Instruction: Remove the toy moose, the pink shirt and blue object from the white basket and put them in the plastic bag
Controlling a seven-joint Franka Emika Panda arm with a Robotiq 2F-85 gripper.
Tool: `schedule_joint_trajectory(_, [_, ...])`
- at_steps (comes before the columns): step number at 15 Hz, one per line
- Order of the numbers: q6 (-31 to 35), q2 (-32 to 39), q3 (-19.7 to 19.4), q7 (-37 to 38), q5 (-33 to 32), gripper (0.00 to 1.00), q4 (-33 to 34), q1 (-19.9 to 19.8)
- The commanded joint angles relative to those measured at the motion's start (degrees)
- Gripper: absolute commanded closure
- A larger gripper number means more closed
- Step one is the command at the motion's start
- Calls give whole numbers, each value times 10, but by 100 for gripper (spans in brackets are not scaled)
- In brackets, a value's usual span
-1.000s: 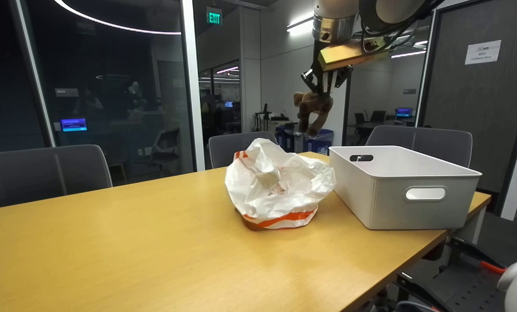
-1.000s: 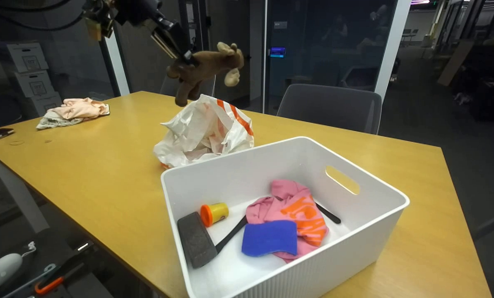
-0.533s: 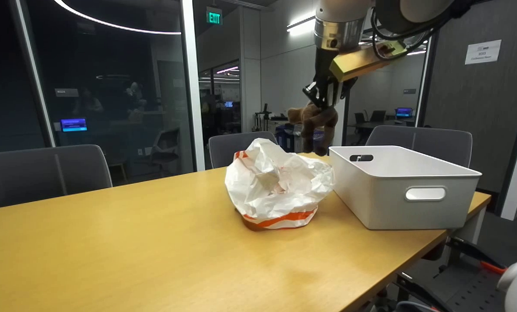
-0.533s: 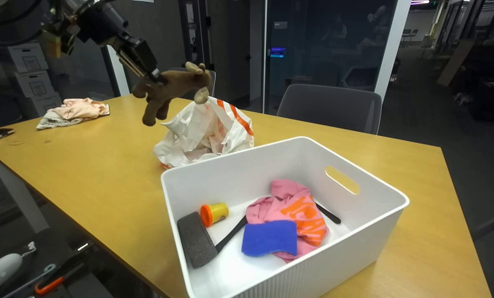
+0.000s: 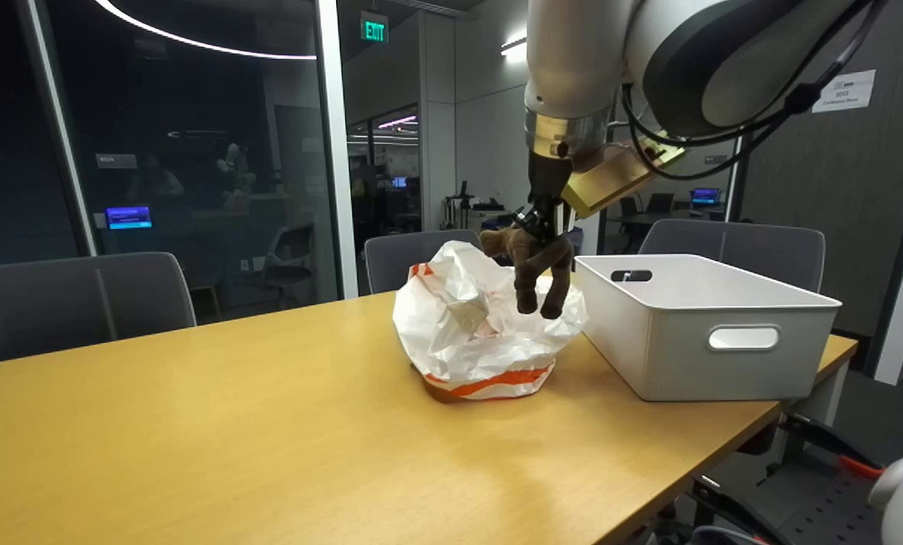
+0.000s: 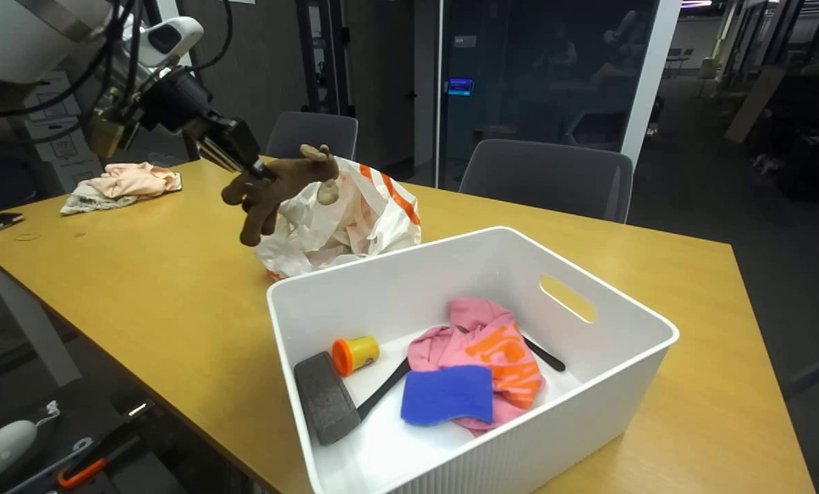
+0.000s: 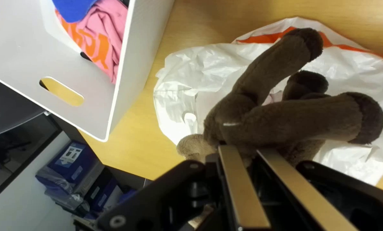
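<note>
Jaws narrowly parted, the hand (image 6: pixel 261 170) grips the toy moose (image 7: pixel 294 120) near the plastic bag (image 5: pixel 489 348); the adjacent white basket (image 6: pixel 574 418) holds pink shirt (image 6: pixel 478 343), blue object (image 6: pixel 447 394), tub (image 6: pixel 361 353) and mallet (image 6: pixel 327 398).

The moose (image 6: pixel 289 182) looks fuzzy plush, the bag (image 6: pixel 368 219) crinkled glossy plastic, the basket (image 5: pixel 723 375) smooth plastic.

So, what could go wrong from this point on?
The toy moose hangs from the tool with legs splayed over the plastic bag in the wrist view, so they might snag on its crumpled mouth.
The bag looks thin and slack, so it may fold or slide if pushed.
In the white basket, a flat blue piece overlaps the pink shirt and the handle of the black mallet seems to run under the shirt, so lifting that could drag both.
</note>
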Motion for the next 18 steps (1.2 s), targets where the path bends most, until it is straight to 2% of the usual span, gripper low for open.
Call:
schedule_joint_trajectory(1, [1,80,-9,91,-130,89,71,-28])
schedule_joint_trajectory(4, [-18,144,-41,145,-214,89,115,-18])
schedule_joint_trajectory(9, [-8,218,-79,174,-219,89,129,13])
schedule_joint_trajectory(11, [3,234,-88,223,-234,89,130,23])
schedule_joint_trajectory(12, [0,237,-93,289,-268,89,131,31])
schedule_joint_trajectory(13, [-7,240,-97,328,-291,86,133,36])
schedule_joint_trajectory(14, [-13,243,-98,362,-308,64,134,40])
schedule_joint_trajectory(16, [-23,247,-102,408,-326,61,133,43])
schedule_joint_trajectory(18, [-32,248,-105,436,-333,47,132,42])
